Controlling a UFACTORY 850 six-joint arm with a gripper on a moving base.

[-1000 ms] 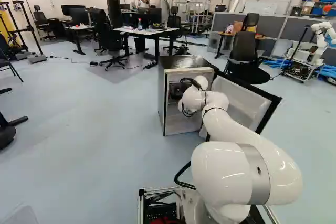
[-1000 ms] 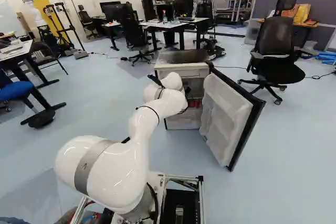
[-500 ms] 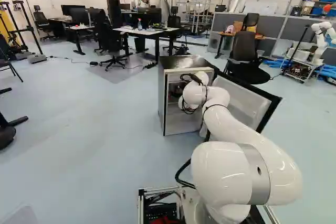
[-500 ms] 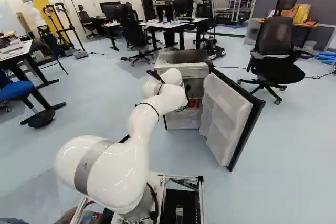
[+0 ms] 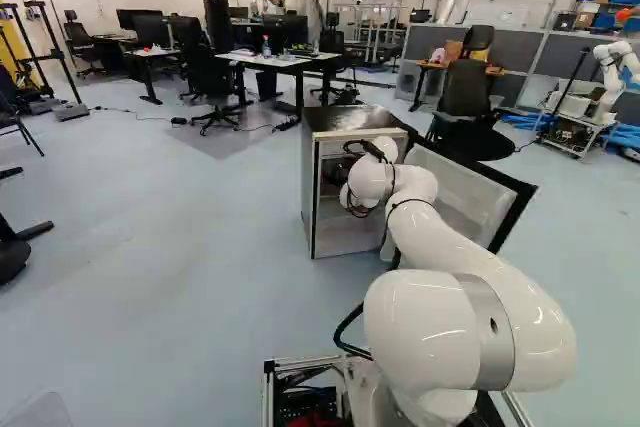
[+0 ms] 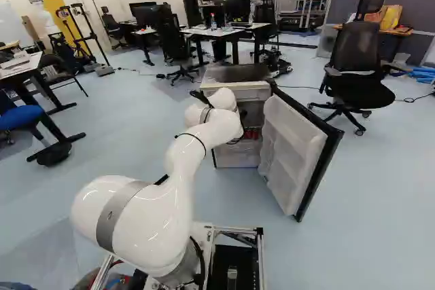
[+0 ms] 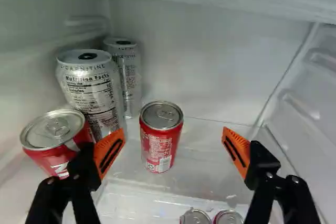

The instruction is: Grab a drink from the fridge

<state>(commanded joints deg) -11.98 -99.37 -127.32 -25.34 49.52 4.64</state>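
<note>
Red can (image 7: 161,148) upright on shelf (image 7: 202,156) inside fridge (image 5: 343,237). In wrist view, framed between widely spread fingers (image 7: 109,153) of gripper (image 5: 338,171), closer to one fingertip. Just past that finger, another red can (image 7: 52,132), partly hidden; further back, two taller silver cans (image 7: 92,93). Near shelf's front edge, lids of two more cans (image 7: 195,218), mostly out of view. White arm (image 6: 173,181) reaching in past wide-open door (image 6: 292,154). Further out, black chair (image 6: 357,59) and desks (image 6: 231,30).
</note>
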